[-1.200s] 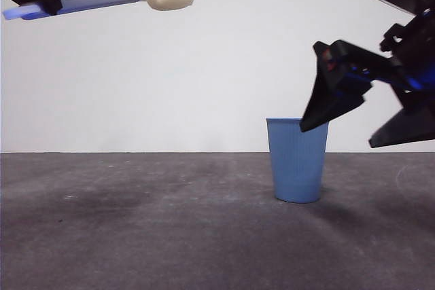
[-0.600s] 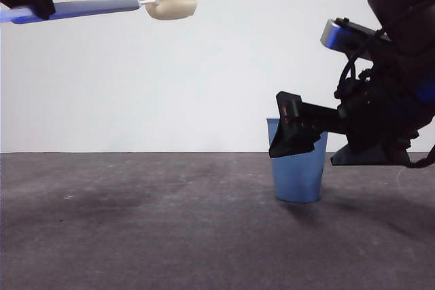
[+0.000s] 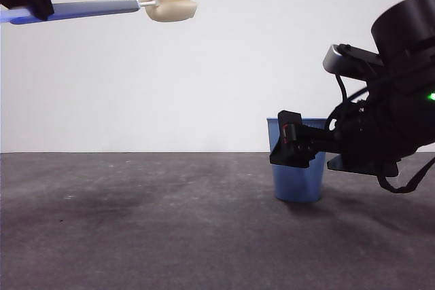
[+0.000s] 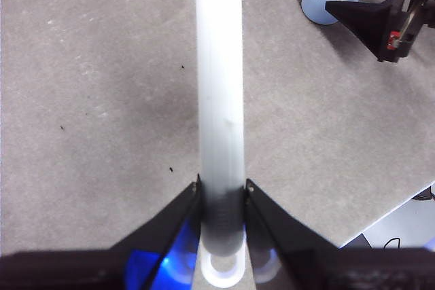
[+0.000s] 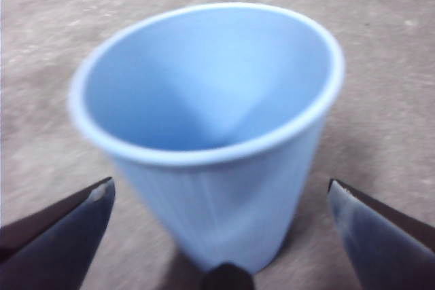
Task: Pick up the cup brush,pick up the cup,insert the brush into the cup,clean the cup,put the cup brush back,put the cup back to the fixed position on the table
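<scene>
Brush pickup looks done: my left gripper [image 4: 222,198] is clamped on the brush [image 3: 102,9] handle, holding it level, high up at approx 10 o'clock in the front view, sponge head pointing toward 3 o'clock. It's well apart from the cup [image 3: 297,174] and well above the table [image 3: 136,222].

Cup pickup is the step in hand, I'd say, and not yet done. The cup stands upright on the table at approx 4 o'clock in the front view. My right gripper [image 5: 217,208] is down at cup height w/ jaws spread wide, one each side of the cup wall; in the right wrist view there's a clear gap both sides, so no contact yet as far as I can tell. In the front view one jaw sits in front of the cup's upper half.

Still left, by my read: close on the cup, lift, get the brush head inside, scrub, put the brush back, then set the cup back on its spot.

Looks: the cup is light blue plastic, fine vertical ribs, tapers to a narrower base, no handle, empty inside. The brush has a slim flat grey handle (bluish in front view, washed-out pale in the left wrist view), short white neck, rounded cream sponge head w/ a crease round the middle.
</scene>
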You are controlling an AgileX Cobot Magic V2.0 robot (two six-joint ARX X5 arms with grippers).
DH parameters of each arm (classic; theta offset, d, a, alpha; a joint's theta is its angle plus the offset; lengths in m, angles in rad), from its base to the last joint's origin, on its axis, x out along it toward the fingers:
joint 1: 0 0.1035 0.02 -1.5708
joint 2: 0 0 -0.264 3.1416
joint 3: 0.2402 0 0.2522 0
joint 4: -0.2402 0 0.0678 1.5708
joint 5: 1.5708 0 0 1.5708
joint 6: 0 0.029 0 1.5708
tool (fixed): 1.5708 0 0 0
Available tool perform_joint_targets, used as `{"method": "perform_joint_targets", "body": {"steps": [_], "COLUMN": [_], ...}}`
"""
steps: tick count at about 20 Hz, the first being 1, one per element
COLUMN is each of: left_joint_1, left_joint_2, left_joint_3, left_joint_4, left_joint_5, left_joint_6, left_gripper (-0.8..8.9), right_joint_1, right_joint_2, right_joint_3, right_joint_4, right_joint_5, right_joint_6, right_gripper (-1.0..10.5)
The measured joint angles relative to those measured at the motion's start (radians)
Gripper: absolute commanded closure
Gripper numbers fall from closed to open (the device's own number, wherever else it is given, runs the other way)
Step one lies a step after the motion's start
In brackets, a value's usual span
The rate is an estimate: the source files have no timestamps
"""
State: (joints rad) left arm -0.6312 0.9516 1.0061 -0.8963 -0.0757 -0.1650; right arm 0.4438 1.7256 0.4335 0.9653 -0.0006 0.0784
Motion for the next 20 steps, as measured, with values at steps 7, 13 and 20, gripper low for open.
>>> {"method": "perform_joint_targets", "body": {"steps": [7,13,20], "left_joint_1": [0.0,0.0,0.0], "left_joint_2": [0.0,0.0,0.0], "left_joint_3": [0.0,0.0,0.0], "left_joint_4": [0.0,0.0,-0.037], "left_joint_5": [0.0,0.0,0.0], "left_joint_6": [-0.004,-0.008,0.001], "left_gripper": [8.22,8.22,8.22], "right_joint_1": [-0.013,-0.013,-0.008], "right_joint_2": [0.099,0.107,0.076], "right_joint_3": [0.045,0.066,0.066], "right_joint_4": [0.098,0.113,0.065], "right_joint_5": [-0.026,-0.026,-0.026], "right_joint_6": [0.0,-0.004,-0.023], "right_gripper": [3.9,7.7,9.6]}}
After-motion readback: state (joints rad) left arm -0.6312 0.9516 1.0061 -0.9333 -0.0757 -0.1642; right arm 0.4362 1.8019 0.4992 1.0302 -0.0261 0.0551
